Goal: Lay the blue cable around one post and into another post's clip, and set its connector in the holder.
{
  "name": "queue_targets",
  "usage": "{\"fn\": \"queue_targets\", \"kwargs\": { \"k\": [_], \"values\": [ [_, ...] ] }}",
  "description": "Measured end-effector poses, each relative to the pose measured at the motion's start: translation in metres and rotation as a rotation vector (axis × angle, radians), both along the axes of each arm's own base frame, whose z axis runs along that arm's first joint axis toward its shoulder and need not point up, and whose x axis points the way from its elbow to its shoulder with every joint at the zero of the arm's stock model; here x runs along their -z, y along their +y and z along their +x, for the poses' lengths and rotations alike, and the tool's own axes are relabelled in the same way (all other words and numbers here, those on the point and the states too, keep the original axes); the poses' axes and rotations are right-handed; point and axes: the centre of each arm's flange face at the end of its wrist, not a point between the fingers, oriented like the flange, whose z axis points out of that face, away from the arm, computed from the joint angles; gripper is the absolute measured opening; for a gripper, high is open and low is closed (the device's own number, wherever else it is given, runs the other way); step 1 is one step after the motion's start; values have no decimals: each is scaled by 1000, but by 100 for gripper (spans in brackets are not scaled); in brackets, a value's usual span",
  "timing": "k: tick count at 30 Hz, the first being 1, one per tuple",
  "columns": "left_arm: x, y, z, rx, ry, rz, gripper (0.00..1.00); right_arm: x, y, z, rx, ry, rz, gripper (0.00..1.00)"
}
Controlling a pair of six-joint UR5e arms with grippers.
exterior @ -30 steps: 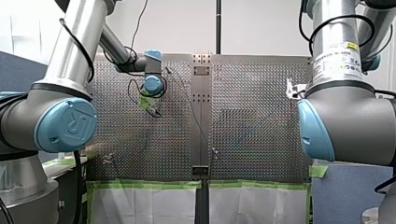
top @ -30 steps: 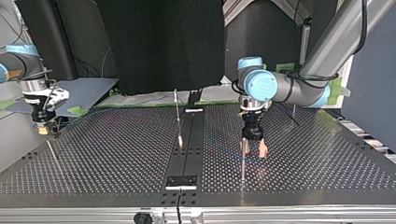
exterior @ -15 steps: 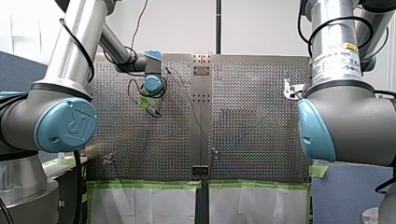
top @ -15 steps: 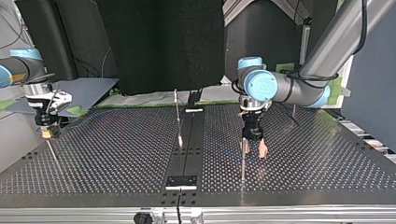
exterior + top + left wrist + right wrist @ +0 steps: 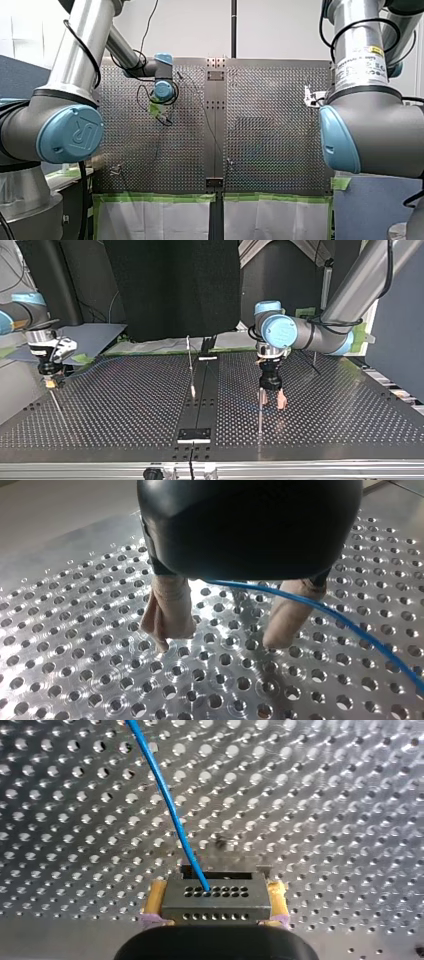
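Observation:
In the right wrist view my right gripper [image 5: 212, 917] is shut with its yellow pads on a dark grey connector block [image 5: 215, 899]. The blue cable [image 5: 165, 795] leaves the block and runs ahead over the perforated plate. The top view shows that gripper [image 5: 49, 384] low at the table's left edge. My left gripper [image 5: 271, 402] stands open near the middle, its beige fingers [image 5: 167, 612] just above the plate. The blue cable [image 5: 320, 612] passes between them and trails off to one side. A thin post [image 5: 260, 416] rises right by this gripper.
Another thin post [image 5: 190, 365] stands by the dark central rail [image 5: 200, 405], and a third post [image 5: 314, 359] is at the far right of the top view. A dark block [image 5: 195, 434] sits on the rail near the table's edge. Green tape lines the edge in the front view [image 5: 160, 198].
My right gripper has shifted slightly with the connector in it. My left gripper has stayed open in the same place.

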Motion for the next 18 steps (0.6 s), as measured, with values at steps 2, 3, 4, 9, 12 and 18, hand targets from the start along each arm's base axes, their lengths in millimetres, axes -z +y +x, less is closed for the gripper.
{"fn": "queue_targets", "kwargs": {
  "k": [2,3,4,9,12,18],
  "values": [
    [0,0,0,0,0,0,100,-1,-1,0,0,1,-1,1],
    [0,0,0,0,0,0,100,-2,-1,0,0,1,-3,1],
    [0,0,0,0,0,0,100,-3,-1,0,-1,1,-3,1],
    [0,0,0,0,1,0,100,-3,-2,0,0,0,-3,1],
    [0,0,0,0,1,0,100,-3,-2,0,0,1,-1,1],
    [0,0,0,1,1,0,100,-1,-2,1,-1,3,4,1]
  ]
}}
